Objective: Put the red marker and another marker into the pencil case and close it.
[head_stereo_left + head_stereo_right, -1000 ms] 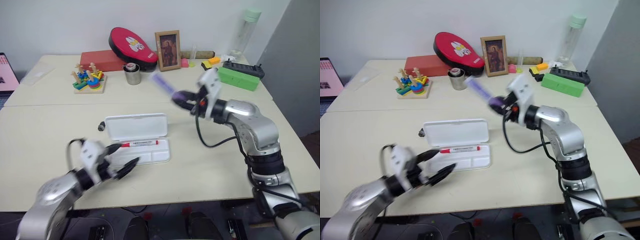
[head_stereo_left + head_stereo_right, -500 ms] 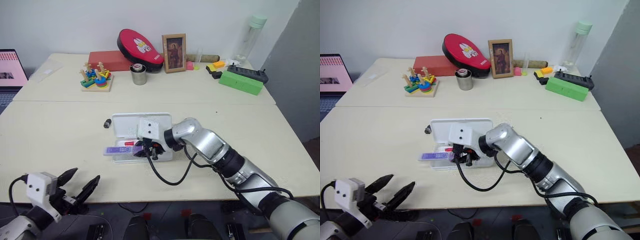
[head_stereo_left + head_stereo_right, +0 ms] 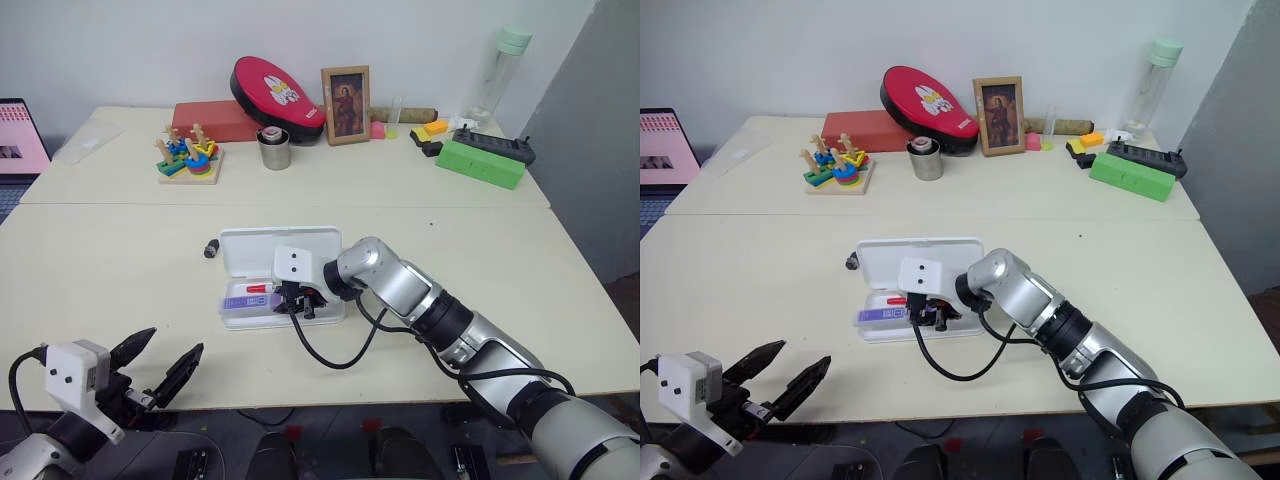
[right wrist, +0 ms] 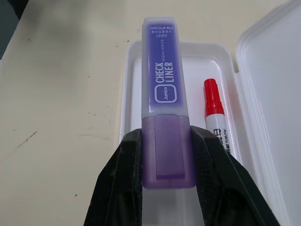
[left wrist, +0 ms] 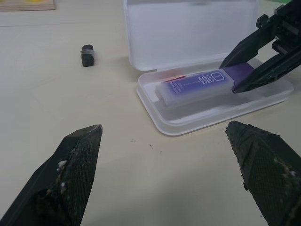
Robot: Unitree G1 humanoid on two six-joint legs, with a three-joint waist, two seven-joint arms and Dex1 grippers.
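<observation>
- The pencil case [image 3: 281,249] lies open near the middle of the bench [image 3: 520,260], its lid folded back flat on the far side and its tray on the near side.
- The red marker [image 4: 214,106] lies in the tray along the side nearest the lid, its red cap toward the left end.
- The right gripper [image 4: 165,155] is clamped on the purple highlighter [image 4: 165,101], one black finger on each long side of its darker end.
- The highlighter is held lengthwise over the tray, just on the near side of the red marker; its pale end reaches about to the left rim. Whether it touches the tray floor cannot be told.
- The left gripper [image 3: 160,362] is held over the near part of the bench at the left, its fingers spread wide and holding nothing.
- A small black piece [image 5: 87,54] sits on the bench just left of the lid.
- Along the far edge stand a red pouch [image 3: 266,93], a framed picture [image 3: 344,91], a metal cup [image 3: 273,148], a stacking toy [image 3: 186,156] and a green box [image 3: 479,162].
</observation>
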